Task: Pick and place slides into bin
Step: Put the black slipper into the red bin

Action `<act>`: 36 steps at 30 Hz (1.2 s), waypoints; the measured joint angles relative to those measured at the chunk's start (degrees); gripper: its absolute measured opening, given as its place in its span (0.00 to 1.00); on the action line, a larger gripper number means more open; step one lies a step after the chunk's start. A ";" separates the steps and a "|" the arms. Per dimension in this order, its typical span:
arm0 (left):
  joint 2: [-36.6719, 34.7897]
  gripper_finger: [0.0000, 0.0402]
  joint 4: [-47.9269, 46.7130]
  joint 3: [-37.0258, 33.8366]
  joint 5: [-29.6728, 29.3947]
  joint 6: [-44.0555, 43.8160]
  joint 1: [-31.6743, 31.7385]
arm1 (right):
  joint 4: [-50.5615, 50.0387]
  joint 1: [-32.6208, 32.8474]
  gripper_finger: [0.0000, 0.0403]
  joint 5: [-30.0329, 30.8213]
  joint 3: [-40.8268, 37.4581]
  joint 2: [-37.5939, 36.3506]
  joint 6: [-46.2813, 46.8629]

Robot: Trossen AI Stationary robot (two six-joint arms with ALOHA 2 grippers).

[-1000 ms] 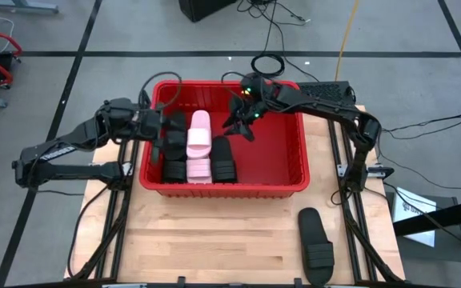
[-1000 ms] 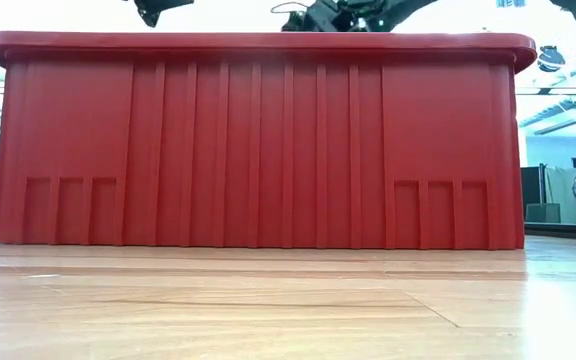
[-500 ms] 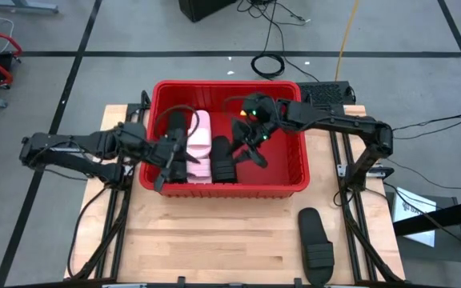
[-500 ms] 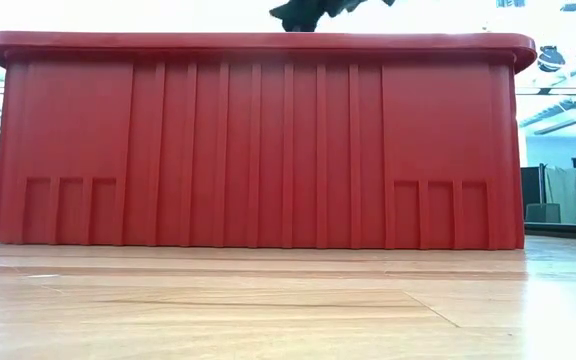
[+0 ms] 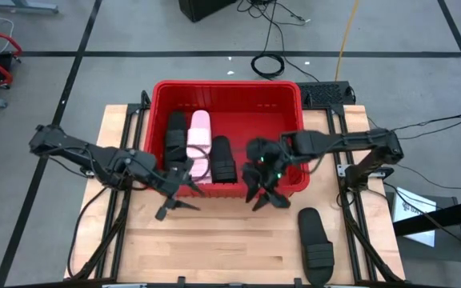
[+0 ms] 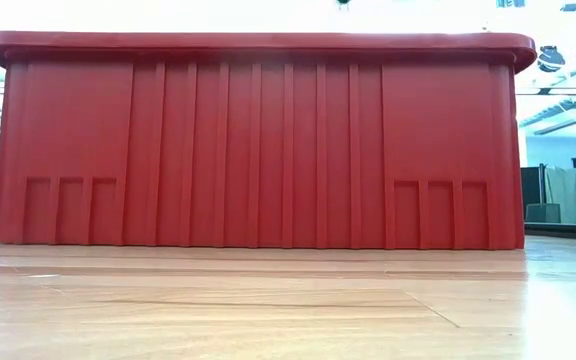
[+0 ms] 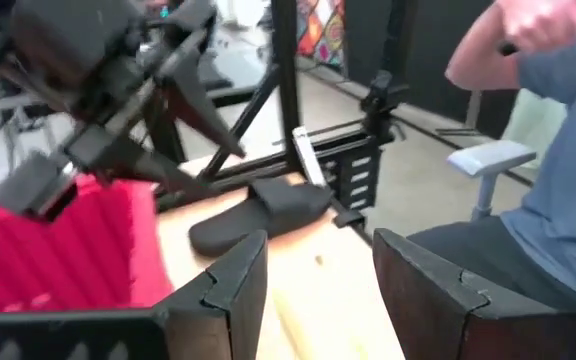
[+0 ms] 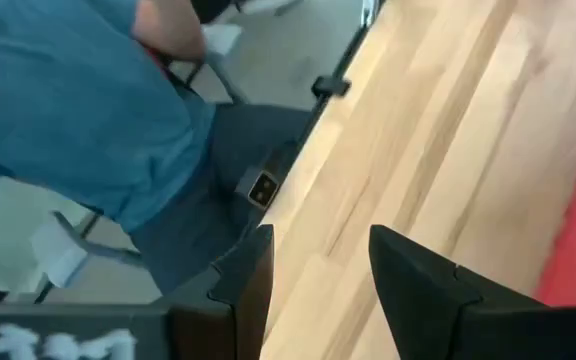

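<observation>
The red bin (image 5: pixel 290 108) stands at the table's far middle; its near wall fills the low view (image 6: pixel 258 150). Several slides lie flat in its left half: black ones (image 5: pixel 174 132) (image 5: pixel 222 158) and pale pink ones (image 5: pixel 200 130). One black slide (image 5: pixel 314 244) lies flat on the table at the near right; it also shows in the left wrist view (image 7: pixel 258 210). My left gripper (image 5: pixel 169 208) is open and empty, just outside the bin's near wall. My right gripper (image 5: pixel 265 198) is open and empty, by the bin's near right rim.
Bare wood tabletop (image 5: pixel 214 248) lies between the bin and the near edge. A person in a blue shirt sits just beyond the table's near edge (image 8: pixel 98 110) (image 7: pixel 558 150). Cables and a black box (image 5: pixel 326 92) lie beyond the far right corner.
Both grippers have come out of the bin toward the table's near edge, passing over its near rim. The left arm has swung from the bin's left side, the right from its far part. The slides in the bin have stayed put.
</observation>
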 joint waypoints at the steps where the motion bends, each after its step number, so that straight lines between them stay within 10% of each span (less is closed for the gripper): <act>1: 0.38 0.45 0.98 -0.01 0.02 0.11 -0.53 | -0.32 1.21 0.39 1.87 0.00 -0.01 0.76; 16: 2.90 0.45 -4.59 0.01 -4.84 -2.93 -6.66 | -14.67 14.56 0.39 19.97 -2.28 0.04 14.44; 36: 4.85 0.45 -1.49 0.01 -7.39 -5.69 -6.85 | -22.56 23.05 0.39 20.81 -13.52 -3.80 35.39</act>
